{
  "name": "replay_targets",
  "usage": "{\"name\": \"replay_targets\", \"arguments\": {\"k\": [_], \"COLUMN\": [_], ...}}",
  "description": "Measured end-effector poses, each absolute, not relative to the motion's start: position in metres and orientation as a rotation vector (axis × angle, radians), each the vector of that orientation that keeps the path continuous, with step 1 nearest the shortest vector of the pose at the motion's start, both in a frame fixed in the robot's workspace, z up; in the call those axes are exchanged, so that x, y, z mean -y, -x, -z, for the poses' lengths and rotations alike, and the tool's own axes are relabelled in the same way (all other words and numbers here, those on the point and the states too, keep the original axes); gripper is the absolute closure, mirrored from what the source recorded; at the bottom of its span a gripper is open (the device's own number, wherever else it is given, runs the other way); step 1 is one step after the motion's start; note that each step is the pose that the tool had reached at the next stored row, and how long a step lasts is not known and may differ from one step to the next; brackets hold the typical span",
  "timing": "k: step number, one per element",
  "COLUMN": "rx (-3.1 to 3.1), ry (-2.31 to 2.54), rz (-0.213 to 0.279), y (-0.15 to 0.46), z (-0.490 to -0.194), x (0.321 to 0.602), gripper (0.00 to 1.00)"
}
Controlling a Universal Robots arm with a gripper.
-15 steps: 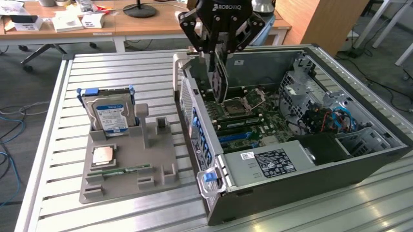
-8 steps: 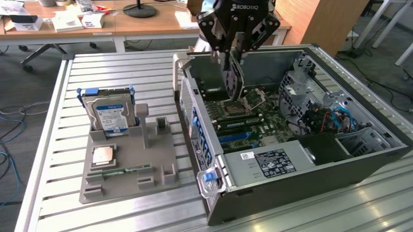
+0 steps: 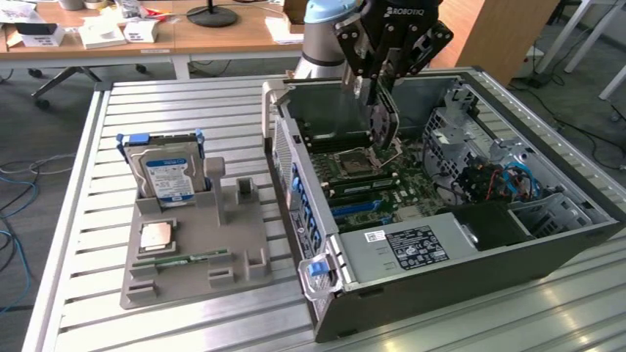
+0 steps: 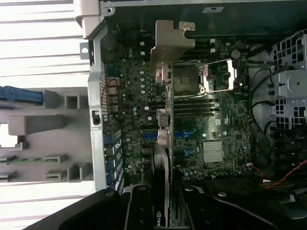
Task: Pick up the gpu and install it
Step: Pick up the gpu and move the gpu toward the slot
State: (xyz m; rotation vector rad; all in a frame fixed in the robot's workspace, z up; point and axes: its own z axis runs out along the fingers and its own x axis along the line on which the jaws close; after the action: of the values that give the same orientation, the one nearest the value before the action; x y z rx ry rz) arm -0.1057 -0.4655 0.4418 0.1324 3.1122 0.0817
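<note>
— Jaws are clamped on the gpu (image 3: 383,121), so you're holding it by its top edge. It hangs on edge inside the open computer case (image 3: 293,158).

— So the pick-up is done?

— By the look of it, yes. The card is off the gray holder tray (image 3: 196,253) on the tabletop (image 3: 78,220). That tray carries the hard drive (image 3: 166,172), a processor chip (image 3: 157,236) and the green memory stick (image 3: 190,258).

— And the install?

— Not done, as I read it. In the exterior view your card hangs above the motherboard (image 3: 377,187), roughly over the processor socket (image 3: 354,160), with its lower edge clear of the board. The blue slots (image 3: 357,207) lie nearer the power supply (image 3: 411,246), apart from the card.

— What does the wrist view give you?

— You're looking straight down the card's thin edge (image 4: 163,120). Its pale metal bracket (image 4: 169,43) is toward the top of the view, and the blue slots (image 4: 184,134) run crosswise to the card's line. From that view it isn't lined up over a slot.

— So what's left?

— My judgement: the grasp and the carry into the case are finished. Seating the card in a slot and letting go of it are yet to be done.
</note>
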Motion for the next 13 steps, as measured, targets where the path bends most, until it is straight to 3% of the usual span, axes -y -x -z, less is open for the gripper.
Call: {"name": "replay_targets", "arguments": {"k": [13], "rx": [-3.113], "ry": [-0.122], "rz": [-0.084], "y": [0.046], "z": [-0.441], "x": [0.465], "gripper": [0.74]}}
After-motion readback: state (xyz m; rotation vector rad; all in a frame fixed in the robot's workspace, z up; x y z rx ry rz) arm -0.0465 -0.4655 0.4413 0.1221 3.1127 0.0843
